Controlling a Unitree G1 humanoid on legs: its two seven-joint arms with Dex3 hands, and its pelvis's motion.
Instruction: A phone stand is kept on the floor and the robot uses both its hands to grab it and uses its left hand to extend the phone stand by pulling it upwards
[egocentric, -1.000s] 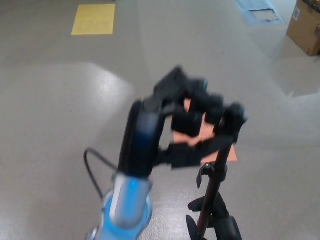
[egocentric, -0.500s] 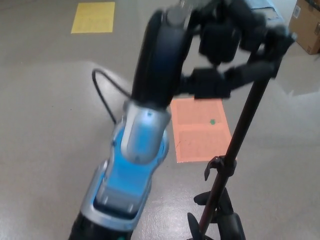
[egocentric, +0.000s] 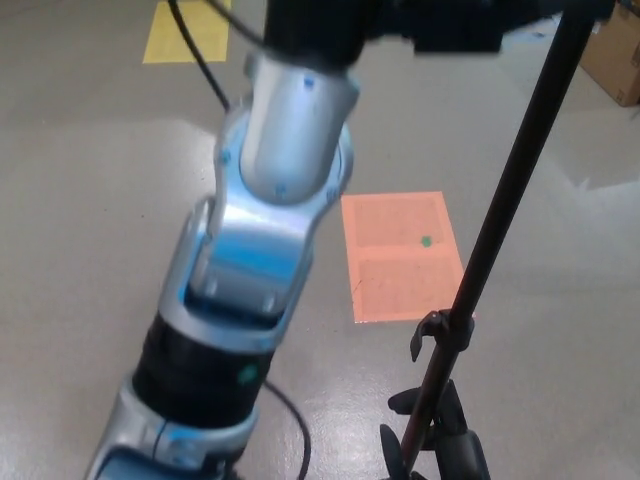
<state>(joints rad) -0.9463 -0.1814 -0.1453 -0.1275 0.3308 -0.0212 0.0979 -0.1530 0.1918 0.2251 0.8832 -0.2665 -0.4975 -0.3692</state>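
- Head view: the left arm (egocentric: 260, 270) fills the left and centre of the frame, reaching to the top edge, and the left hand (egocentric: 440, 25) is mostly cut off up there.
- Only a dark chunk of that hand shows at the top, right beside the pole, so I honestly can't tell from this frame whether it's clamped on the pole or not.
- The phone stand (egocentric: 500, 230) runs as a thin dark pole from the bottom centre-right up to the upper right corner, leaning a bit to the right. Its clamp collar (egocentric: 440, 335) sits low on the pole, just below the near right corner of the orange floor mat (egocentric: 400, 255).
- What just changed: a second ago the hand was in mid frame with the pole top barely above the collar. Half a second ago it was near the top, and now it's out past the top edge, with much more pole showing above the collar.
- So my read is the upward pull is well along and the stand is mostly extended.
- Right hand (egocentric: 445, 450): something dark sits at the pole's base at the bottom edge, probably that hand steadying it, but its grip is unclear.
- Camera looks steady, and the yellow square (egocentric: 175, 35) at the upper left hasn't budged.
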